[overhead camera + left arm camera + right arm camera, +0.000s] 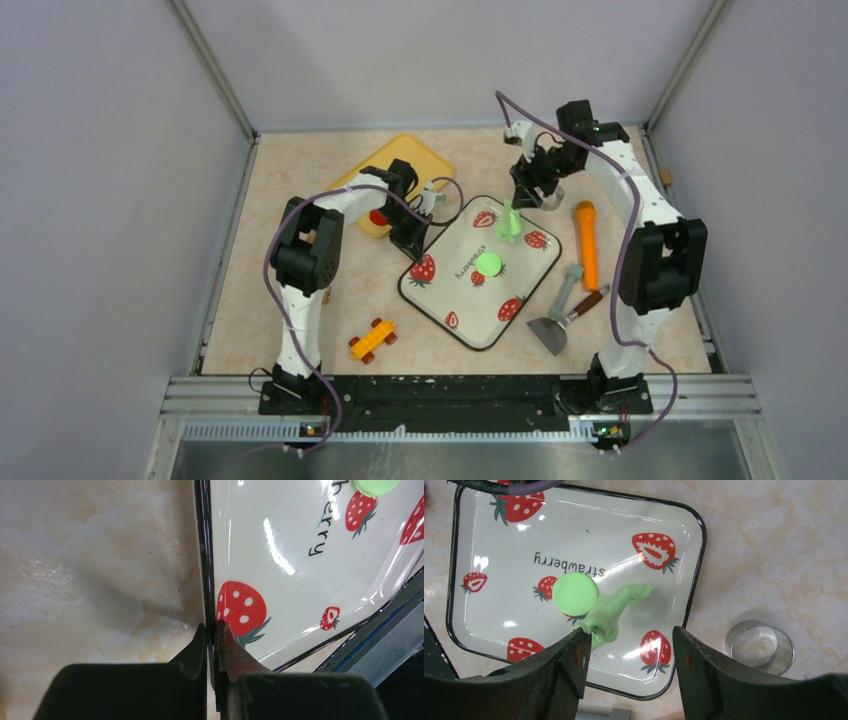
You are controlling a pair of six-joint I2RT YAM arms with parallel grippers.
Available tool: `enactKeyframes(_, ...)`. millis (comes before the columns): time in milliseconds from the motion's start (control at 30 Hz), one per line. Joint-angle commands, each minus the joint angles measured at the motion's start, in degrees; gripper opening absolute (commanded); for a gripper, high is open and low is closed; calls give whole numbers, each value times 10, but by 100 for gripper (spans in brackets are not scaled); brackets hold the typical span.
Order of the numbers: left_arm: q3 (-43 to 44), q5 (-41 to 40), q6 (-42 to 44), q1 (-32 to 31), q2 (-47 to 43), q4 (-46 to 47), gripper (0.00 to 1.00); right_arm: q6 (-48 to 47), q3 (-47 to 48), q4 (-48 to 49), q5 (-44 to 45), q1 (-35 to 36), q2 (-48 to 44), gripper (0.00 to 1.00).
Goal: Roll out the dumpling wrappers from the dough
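Dough [606,615]: ragged green scrap, stretched into a strand, stuck to one finger of the right pincer [630,645] and dangling above the tray [499,545], not lying on it. From the top camera, at about 1 o'clock of the dumpling wrapper [487,263], a flat round green disc near the tray's middle. Right pincer spread wide, clamping nothing; scrap held by stickiness alone. Left pincer [212,630] pinched shut on the tray's black rim at about 10 o'clock in the top view, steadying it on the counter [100,555]. Ring cutter [760,647] on the counter just off the tray's corner, at 4 o'clock in the right wrist view. Orange rolling pin [586,243] at 3 o'clock of the tray in the top view.

Likely hazards:
- Scrap refusing to drop from the finger.
- Scrap peeling off late, landing across the wrapper and fusing with it.
- Shaking to free it, flinging putty onto the counter.
- Tug on tacky dough dragging the tray, should the rim grip slip.
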Motion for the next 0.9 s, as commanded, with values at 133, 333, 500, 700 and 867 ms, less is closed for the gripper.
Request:
enactKeyframes(133,18,-8,25,1,4,-17,0,42,36,63,-4,31,51,62)
enactKeyframes(333,25,-2,24,7,6,-19,0,36,70,36,-9,40,64,62)
enactKeyframes(500,31,3,20,9,10,-18,0,48,115,20,-13,44,79,62)
enactKeyframes(700,33,5,20,11,11,-19,0,55,145,10,-13,55,92,62)
enactKeyframes(867,32,10,16,15,11,-18,0,63,125,24,-13,58,95,62)
